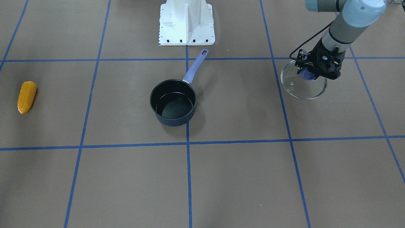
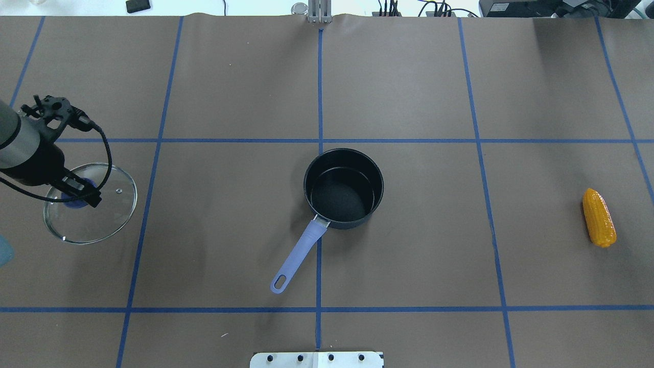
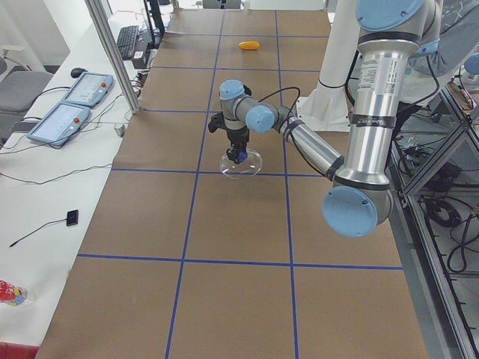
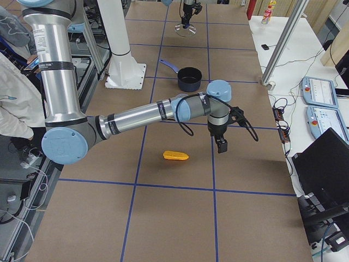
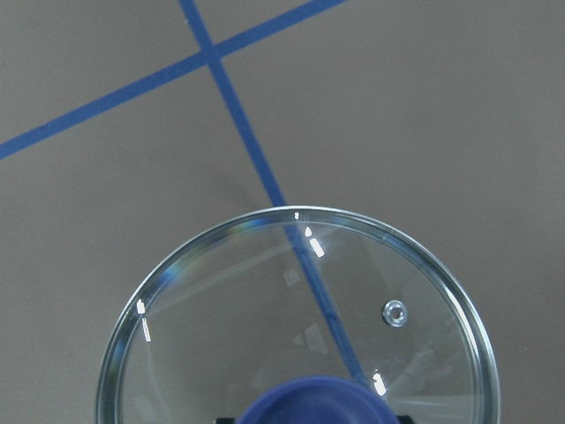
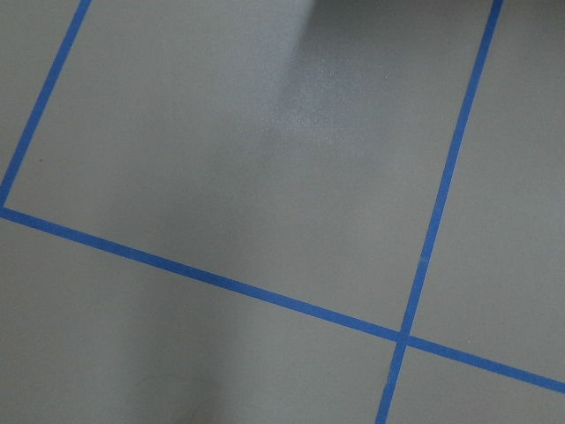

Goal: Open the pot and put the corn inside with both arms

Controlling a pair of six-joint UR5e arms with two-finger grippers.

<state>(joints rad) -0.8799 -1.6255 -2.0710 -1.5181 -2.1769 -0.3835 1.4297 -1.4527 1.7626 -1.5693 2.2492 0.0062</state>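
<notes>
Corn (image 1: 26,97) lies on the table (image 1: 240,177) well to the robot's right, far from the open saucepan (image 1: 174,121) at centre. The left gripper (image 1: 307,75) pinches the blue knob (image 5: 318,402) of the glass lid (image 1: 295,90), held well above the table and far left, probably to keep the pot mouth free. The right gripper (image 4: 222,143) hangs near the cob; it is spread open.
</notes>
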